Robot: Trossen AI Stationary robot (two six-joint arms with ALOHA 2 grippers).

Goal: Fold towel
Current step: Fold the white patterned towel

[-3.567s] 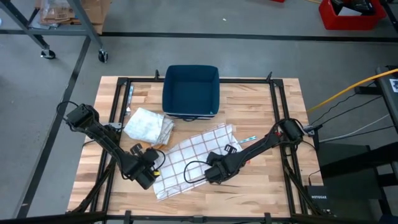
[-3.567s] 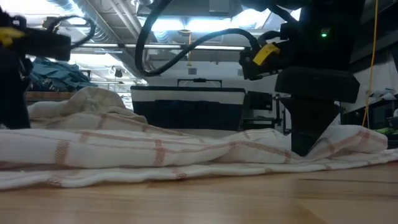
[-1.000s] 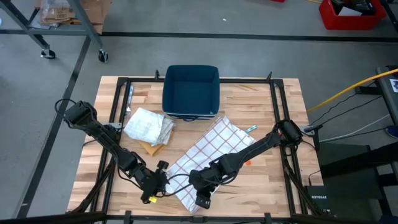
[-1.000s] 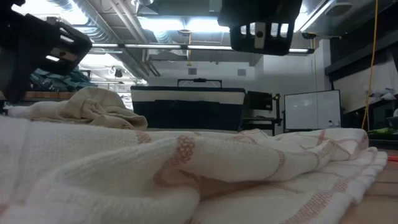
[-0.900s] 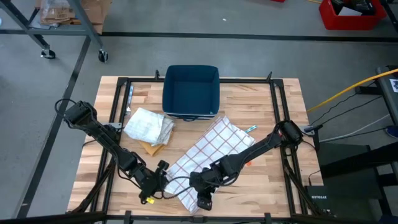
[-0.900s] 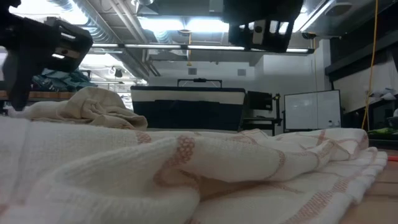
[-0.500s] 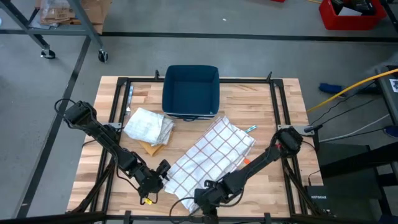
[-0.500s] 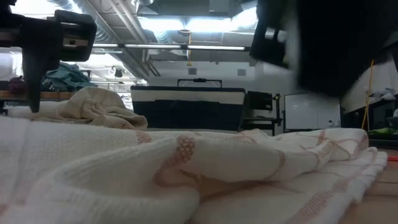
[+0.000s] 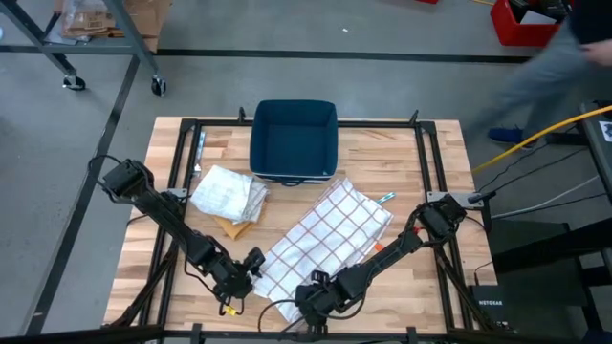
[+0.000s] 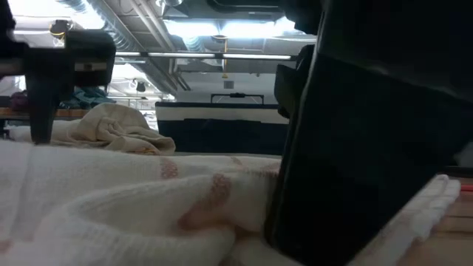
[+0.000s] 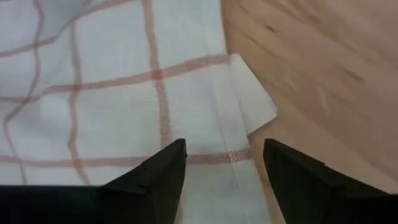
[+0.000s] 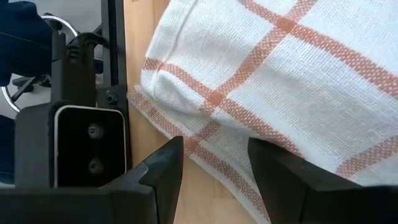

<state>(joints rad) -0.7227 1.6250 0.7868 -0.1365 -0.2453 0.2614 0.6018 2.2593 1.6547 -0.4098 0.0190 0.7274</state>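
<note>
In the lower left of the high view, the left hand (image 9: 251, 265) hung with its fingers spread and nothing between them, just beside the lower-left edge of the checked towel (image 9: 320, 237), which lay as a folded diagonal strip on the wooden worktop (image 9: 421, 172) from lower centre up toward the dark blue bin (image 9: 293, 139). Lower centre, the right hand (image 9: 313, 304) stood open and empty too, at the towel's near corner.
</note>
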